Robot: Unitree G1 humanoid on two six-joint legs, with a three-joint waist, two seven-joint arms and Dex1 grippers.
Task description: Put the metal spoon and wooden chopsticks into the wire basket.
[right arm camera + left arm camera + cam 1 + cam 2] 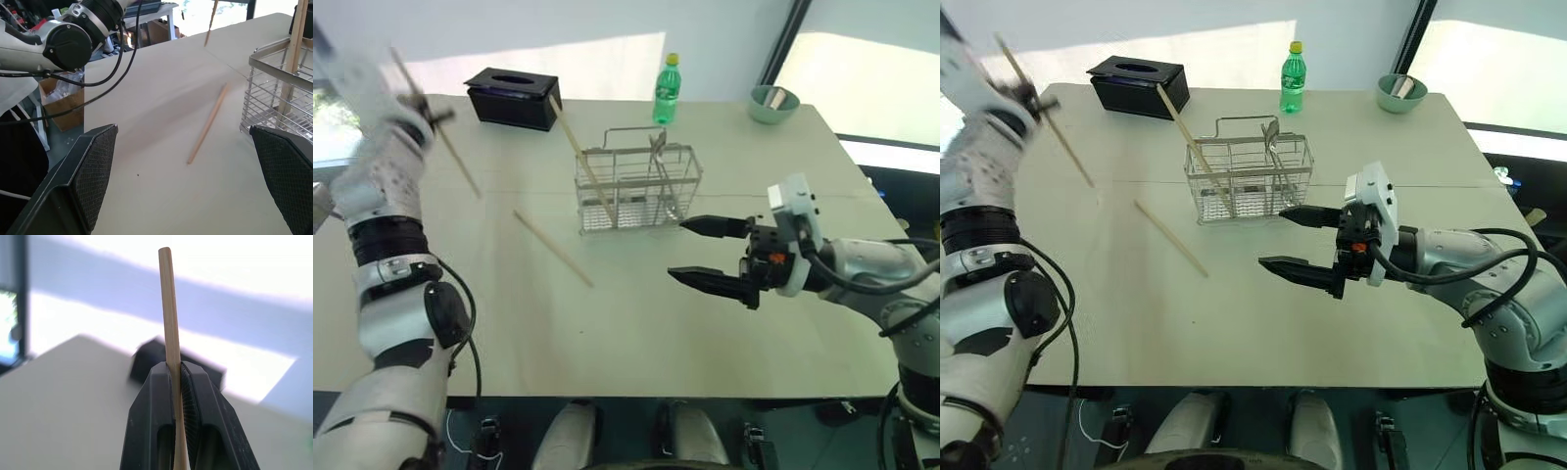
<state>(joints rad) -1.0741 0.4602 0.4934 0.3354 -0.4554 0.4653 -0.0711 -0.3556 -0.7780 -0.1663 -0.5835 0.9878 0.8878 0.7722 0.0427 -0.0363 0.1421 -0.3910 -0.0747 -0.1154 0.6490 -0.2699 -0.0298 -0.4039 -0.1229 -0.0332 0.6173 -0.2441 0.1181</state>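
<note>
From the head views, you are mid-way: one chopstick [579, 157] already leans in the basket [636, 186], which stands near the middle of the worktop [705, 333] toward its far edge, and the spoon [658, 157] appears to stand in it too. Your left pincer [429, 116] is raised high over the far left corner, clamped on a second chopstick [438, 127] that slants down toward the worktop. A third chopstick [553, 249] lies flat left of the basket, nearer the front. Your right pincer [705, 252] hangs level just in front of the basket, jaws wide apart and empty.

In the left wrist view, the pincer [178, 382] is shut tight on the chopstick [170, 313], which sticks well past the fingertips.

In the right wrist view, the spread fingers [93, 171] frame the loose chopstick [208, 125] and the basket [274, 98] corner.

Next, I judge, you must carry the held stick across above the basket rim, tip it downward and release it into a compartment; then fetch the one lying flat.
</note>
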